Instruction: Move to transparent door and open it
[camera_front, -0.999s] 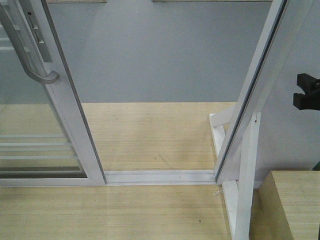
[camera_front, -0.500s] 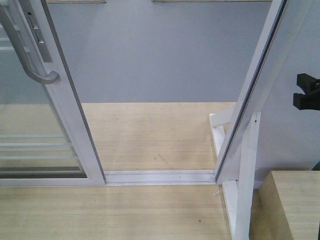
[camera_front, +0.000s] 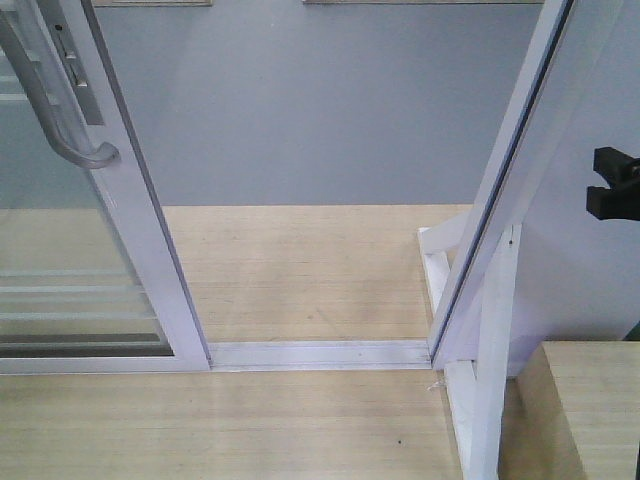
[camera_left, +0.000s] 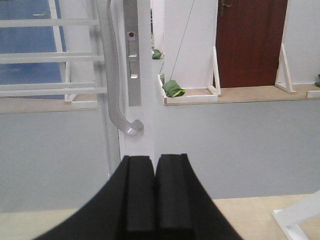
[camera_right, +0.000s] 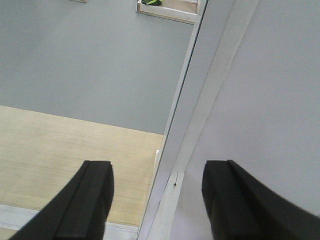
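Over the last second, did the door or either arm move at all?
Barely. In the front view the door looks unchanged from a second ago. The track, post and black gripper part at the right edge look unchanged. Neither gripper holds anything: left gripper shut, right gripper open.

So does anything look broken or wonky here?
Nothing looks broken. The door stands slid aside, its handle intact, and the floor track is bare. The post only leans in the camera's view.

surface: wood-plank floor (camera_front: 300, 270) | white sill track (camera_front: 320, 353) laid across it | grey floor (camera_front: 320, 110) beyond
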